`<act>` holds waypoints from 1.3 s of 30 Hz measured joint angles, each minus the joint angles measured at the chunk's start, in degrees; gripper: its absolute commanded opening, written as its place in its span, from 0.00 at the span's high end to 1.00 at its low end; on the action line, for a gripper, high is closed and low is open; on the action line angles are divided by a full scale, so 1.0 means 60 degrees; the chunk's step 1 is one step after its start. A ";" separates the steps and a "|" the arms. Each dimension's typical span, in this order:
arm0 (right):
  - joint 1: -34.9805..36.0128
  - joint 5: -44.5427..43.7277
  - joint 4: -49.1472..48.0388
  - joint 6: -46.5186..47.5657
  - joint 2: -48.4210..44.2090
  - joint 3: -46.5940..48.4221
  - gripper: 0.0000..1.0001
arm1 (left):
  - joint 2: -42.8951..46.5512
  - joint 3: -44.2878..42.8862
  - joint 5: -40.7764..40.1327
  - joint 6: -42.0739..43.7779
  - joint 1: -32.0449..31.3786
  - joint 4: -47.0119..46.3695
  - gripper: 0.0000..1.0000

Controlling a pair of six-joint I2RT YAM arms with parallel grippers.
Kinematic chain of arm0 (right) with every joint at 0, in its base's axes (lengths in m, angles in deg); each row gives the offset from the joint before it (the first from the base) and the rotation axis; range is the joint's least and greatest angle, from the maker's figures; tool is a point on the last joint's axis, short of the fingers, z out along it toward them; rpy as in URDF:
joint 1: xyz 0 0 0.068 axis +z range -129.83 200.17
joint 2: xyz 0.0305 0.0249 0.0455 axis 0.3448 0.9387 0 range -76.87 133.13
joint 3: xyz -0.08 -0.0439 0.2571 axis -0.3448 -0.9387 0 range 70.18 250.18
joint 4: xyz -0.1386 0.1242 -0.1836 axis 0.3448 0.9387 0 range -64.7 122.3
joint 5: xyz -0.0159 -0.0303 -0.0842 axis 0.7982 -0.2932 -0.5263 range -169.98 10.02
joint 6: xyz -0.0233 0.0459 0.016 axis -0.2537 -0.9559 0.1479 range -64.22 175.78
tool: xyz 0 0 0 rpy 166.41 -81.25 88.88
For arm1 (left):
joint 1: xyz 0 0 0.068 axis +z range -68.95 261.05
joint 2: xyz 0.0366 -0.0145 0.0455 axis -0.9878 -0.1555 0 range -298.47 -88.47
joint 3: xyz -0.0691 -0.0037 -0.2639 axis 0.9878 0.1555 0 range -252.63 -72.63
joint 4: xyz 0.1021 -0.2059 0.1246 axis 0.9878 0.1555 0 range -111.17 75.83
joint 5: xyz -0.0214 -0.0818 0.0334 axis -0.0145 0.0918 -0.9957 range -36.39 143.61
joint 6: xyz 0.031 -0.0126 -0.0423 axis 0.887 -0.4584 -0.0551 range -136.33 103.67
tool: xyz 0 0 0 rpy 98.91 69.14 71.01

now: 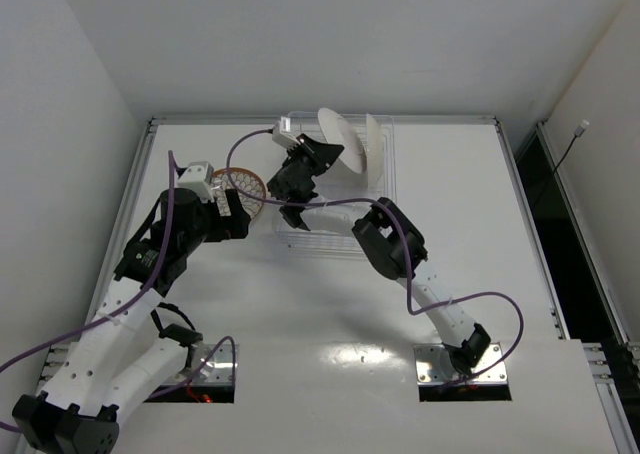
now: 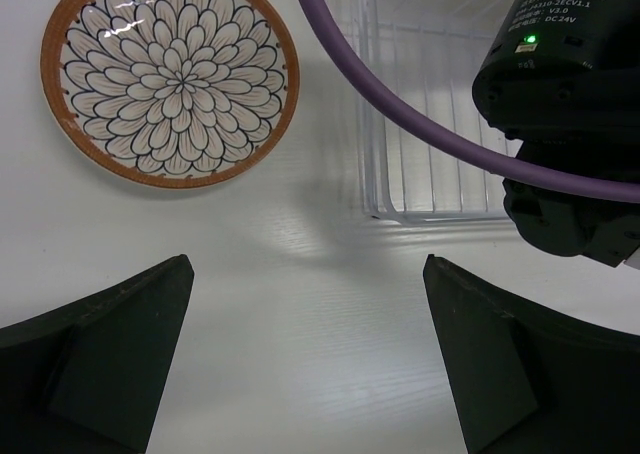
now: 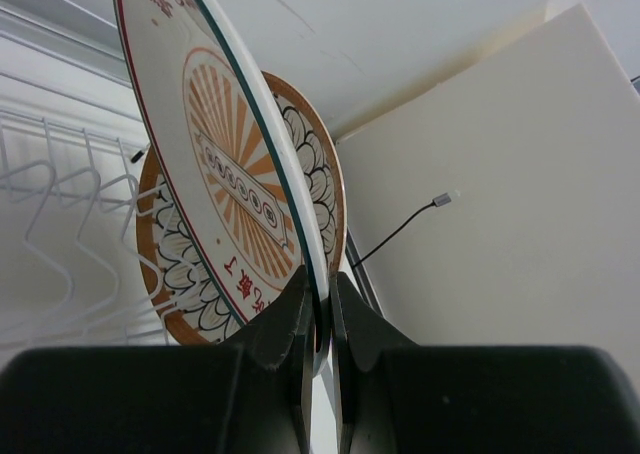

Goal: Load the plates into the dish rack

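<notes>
- The right gripper (image 3: 318,286) pinches the rim of the sunburst plate (image 3: 235,194) between its nearly closed jaws. The plate stands on edge, leaning
- The right arm (image 1: 395,244) rises from its base at the near right, bends at the elbow over the near edge of the dish rack (image 1: 300,239) and folds its wrist out above the rack's far half
- The held plate is over the rack, just beside an orange-rimmed plate (image 3: 310,174) that stands among the dividers; whether the two touch cannot be told
- The left gripper (image 2: 308,264) is spread wide and empty, hanging over bare table (image 2: 300,374)
- The left arm (image 1: 160,244) is bent sharply, its wrist aimed at the third plate (image 2: 170,79) — this one lies flat, face up, left of the rack
</notes>
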 measured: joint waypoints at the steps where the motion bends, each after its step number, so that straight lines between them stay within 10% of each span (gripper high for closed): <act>1: 0.0000 -0.0004 -0.0004 0.0000 0.0000 -0.0033 1.00 | -0.0007 0.0000 0.0000 0.0000 0.0000 0.0000 0.00; 39: 0.0364 0.0004 -0.0051 0.0299 0.0149 -0.0062 1.00 | -0.0233 0.0011 -0.0062 0.0000 0.0000 0.0004 0.00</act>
